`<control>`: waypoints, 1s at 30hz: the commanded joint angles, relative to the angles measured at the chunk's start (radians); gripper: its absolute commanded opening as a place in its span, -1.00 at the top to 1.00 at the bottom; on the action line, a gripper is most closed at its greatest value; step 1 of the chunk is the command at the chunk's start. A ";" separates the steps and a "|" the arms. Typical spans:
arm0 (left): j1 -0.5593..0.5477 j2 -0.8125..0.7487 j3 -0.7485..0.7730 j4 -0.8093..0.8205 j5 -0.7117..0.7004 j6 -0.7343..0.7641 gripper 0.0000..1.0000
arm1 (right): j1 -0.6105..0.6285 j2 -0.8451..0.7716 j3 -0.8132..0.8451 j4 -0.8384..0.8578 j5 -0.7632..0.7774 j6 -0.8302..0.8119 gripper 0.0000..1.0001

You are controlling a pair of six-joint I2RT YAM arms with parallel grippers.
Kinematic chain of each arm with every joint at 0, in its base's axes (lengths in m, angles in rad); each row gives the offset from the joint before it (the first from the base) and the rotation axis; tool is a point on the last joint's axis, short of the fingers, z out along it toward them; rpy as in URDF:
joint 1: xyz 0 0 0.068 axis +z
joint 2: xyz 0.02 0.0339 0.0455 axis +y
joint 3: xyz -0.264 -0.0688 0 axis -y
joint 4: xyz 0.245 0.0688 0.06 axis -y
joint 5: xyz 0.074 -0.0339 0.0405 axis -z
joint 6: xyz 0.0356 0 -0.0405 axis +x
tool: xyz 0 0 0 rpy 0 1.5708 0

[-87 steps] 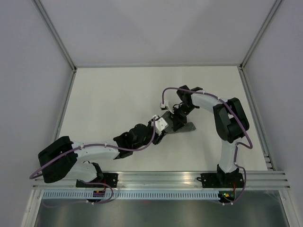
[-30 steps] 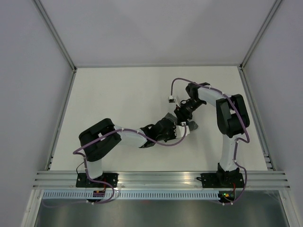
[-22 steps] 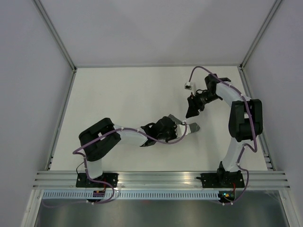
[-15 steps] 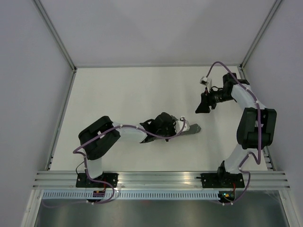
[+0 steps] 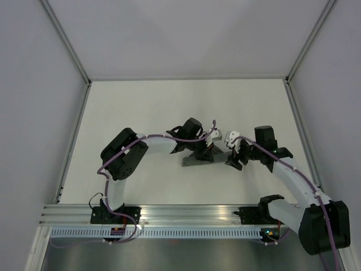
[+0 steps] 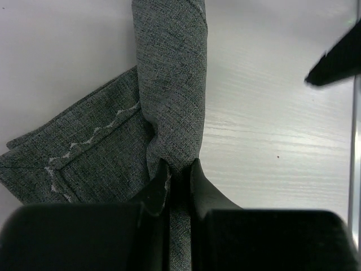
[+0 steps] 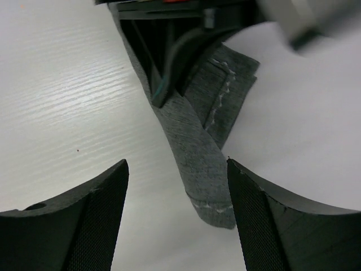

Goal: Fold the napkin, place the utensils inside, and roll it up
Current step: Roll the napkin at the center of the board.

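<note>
The napkin (image 6: 172, 84) is a dark grey cloth rolled into a narrow tube, with a loose stitched flap (image 6: 84, 152) spread beside it. In the top view it lies mid-table as a short dark roll (image 5: 192, 161). My left gripper (image 6: 179, 168) is shut on the middle of the roll, and it appears above that part in the top view (image 5: 205, 151). My right gripper (image 7: 176, 165) is open, its fingers standing either side of the roll's free end (image 7: 211, 192) without touching it, just right of the napkin (image 5: 233, 160). The utensils are hidden.
The white tabletop (image 5: 141, 113) is bordered by a metal frame, with a rail along the near edge (image 5: 192, 212) where the arm bases sit. Grey walls enclose the far and side edges.
The right arm has swung back to the napkin's free end, and its jaws have widened. The left gripper has closed on the roll.
</note>
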 commanded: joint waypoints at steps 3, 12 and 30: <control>0.014 0.136 0.007 -0.326 0.176 -0.062 0.95 | 0.227 -0.059 -0.134 0.320 0.246 0.017 -0.53; 0.020 0.204 0.084 -0.404 0.213 -0.068 0.93 | 0.437 0.023 -0.212 0.439 0.447 0.000 -0.50; 0.031 0.181 0.127 -0.412 0.141 -0.106 0.45 | 0.503 0.142 -0.166 0.348 0.483 -0.009 0.45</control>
